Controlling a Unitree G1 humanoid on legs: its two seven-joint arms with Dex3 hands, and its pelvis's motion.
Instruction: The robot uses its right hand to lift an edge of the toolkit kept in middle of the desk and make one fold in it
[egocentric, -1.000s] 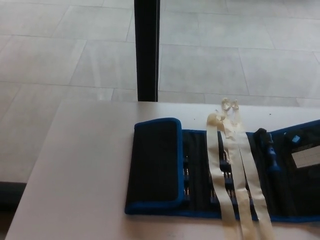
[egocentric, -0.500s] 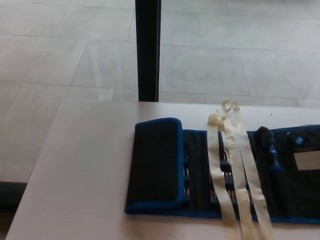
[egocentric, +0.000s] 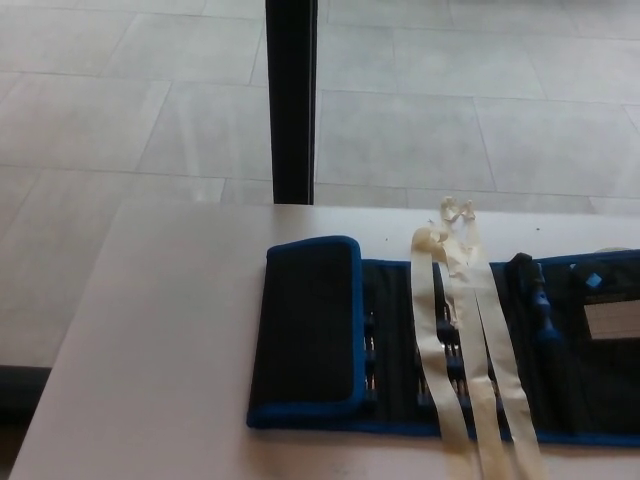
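Smooth desk (egocentric: 170, 350), flat fabric toolkit (egocentric: 400, 350)

no readable text, brand, number or sign anywhere. only a pale rectangular label (egocentric: 612, 320) on the right part of the toolkit (egocentric: 440, 345), too blurred to read, and a small light blue tag (egocentric: 593, 281) just above it, blank as far as can be told.

White desk (egocentric: 160, 330) — blue-edged black toolkit (egocentric: 400, 350) lies on it.
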